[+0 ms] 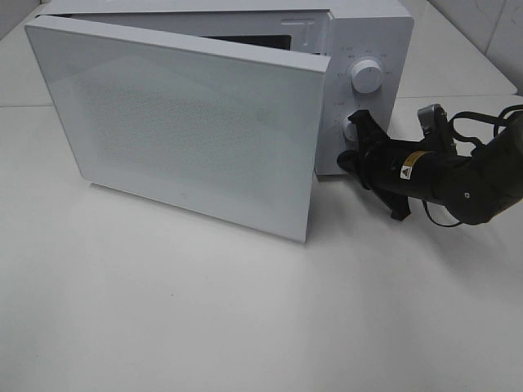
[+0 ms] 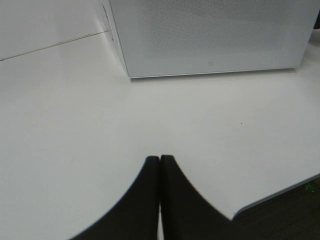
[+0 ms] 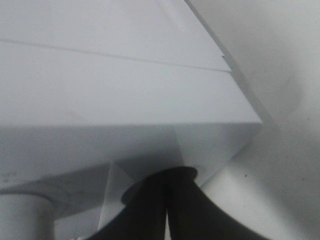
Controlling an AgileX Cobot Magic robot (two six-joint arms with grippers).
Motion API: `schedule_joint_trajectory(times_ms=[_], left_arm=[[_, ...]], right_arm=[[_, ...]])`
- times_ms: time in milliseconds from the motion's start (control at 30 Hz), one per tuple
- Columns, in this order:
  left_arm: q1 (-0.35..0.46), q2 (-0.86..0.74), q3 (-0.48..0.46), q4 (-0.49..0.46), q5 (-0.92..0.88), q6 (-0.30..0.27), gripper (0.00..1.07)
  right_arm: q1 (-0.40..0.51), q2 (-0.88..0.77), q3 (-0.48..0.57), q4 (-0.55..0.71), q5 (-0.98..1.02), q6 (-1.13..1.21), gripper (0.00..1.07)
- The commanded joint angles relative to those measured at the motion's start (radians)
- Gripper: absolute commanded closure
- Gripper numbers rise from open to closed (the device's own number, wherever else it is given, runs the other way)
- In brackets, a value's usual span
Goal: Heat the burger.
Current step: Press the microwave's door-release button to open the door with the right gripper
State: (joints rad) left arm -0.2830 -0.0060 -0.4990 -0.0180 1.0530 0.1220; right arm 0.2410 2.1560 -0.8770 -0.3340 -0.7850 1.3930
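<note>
Pressing the right gripper (image 3: 169,175) flat together, black fingers (image 3: 145,215) meeting along a hairline seam, clamping nothing visible between them. Pointing the tips at the lower front corner of the white microwave (image 1: 372,33), just beside a round white knob (image 3: 20,217) blurring at the picture's edge. Reaching in from the right in the high view on a dark jointed arm (image 1: 458,175) trailing black cables (image 1: 474,122), meeting the control panel below the upper dial (image 1: 365,78).

Closing the left gripper (image 2: 160,162) likewise, two matte black curved fingers touching along their length, pointing over bare tabletop toward the door (image 1: 188,131).

Standing everything on a white table (image 1: 245,327), smooth and faintly glossy, taking soft grey shadows under the microwave and the arm. Running a thin seam (image 2: 50,46) across the tabletop beside the microwave. Ending the tabletop in a rounded corner in the left wrist view, with dark floor (image 2: 295,215) beyond. Closing off the far right with pale panels.

Swinging partly open on the left hinge: a broad flat door, glossy white, square-cornered, speckled with a fine dot mesh across its middle, carrying a tiny mark near the lower edge. Covering most of the cavity opening.

Showing no burger in any view; not telling where it is lying.
</note>
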Motion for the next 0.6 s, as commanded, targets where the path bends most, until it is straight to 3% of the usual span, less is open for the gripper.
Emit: schedule_joint_trajectory(times_ms=[33,267,600], left_arm=[[0.001,-0.019,0.002,0.000,-0.013,-0.005,1.06],[0.001,-0.019,0.002,0.000,-0.013,-0.005,1.06],[0.001,-0.019,0.002,0.000,-0.013,-0.005,1.06]], right_arm=[[-0.004,-0.004,-0.117,0.106,-0.209,0.013,1.07],[-0.005,-0.013,-0.117,0.048,-0.165,0.096,1.07],[-0.005,-0.143,-0.117,-0.213,0.245,0.105,1.07]])
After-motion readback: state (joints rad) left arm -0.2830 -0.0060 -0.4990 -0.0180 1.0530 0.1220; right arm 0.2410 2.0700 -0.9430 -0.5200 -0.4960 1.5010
